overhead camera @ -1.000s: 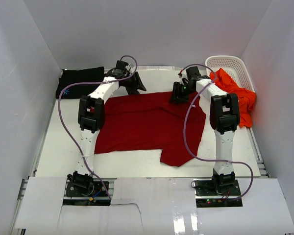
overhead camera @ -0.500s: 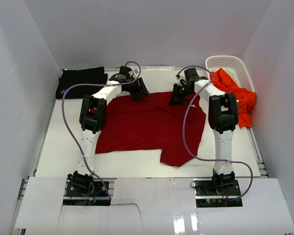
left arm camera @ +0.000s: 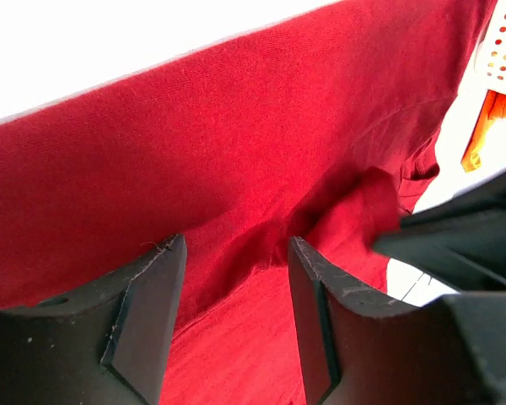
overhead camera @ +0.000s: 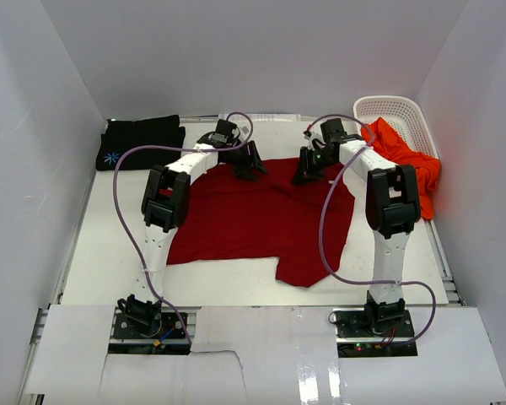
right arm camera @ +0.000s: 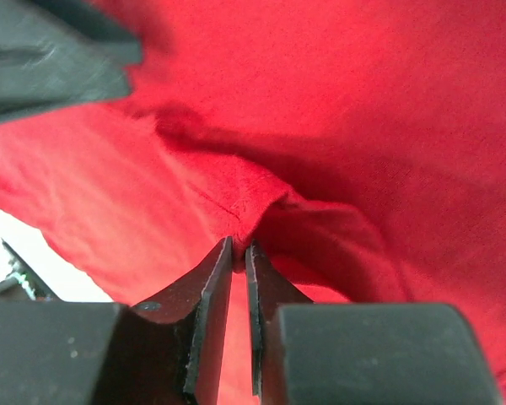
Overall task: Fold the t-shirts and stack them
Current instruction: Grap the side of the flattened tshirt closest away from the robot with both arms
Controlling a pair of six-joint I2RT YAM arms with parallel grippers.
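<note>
The dark red t-shirt (overhead camera: 253,219) lies spread flat, a flap sticking out from its near right corner, and both arms reach over it to its far edge. My right gripper (right arm camera: 239,245) is clenched on a thin ridge of this shirt's cloth near the far right. My left gripper (left arm camera: 236,253) is released, jaws apart, low over the far edge nearer the middle, grasping nothing.

I judge the step in hand to be taking the far edge for the first fold. To do it well, I should sink the left jaws onto the cloth and take a bite as deep as the right one before either arm lifts. An uneven grip would skew the fold. The right pinch looks shallow, so I would lift slowly.

White walls (overhead camera: 236,51) close in beyond the shirt's far, left and right sides. Under it the white table (overhead camera: 118,261) looks smooth, so the cloth should slide easily. A white basket (overhead camera: 392,108) stands beyond its far right corner, with the orange-red t-shirt (overhead camera: 405,164) draped over the rim. The black t-shirt (overhead camera: 139,139), apparently folded, sits past the far left corner.
</note>
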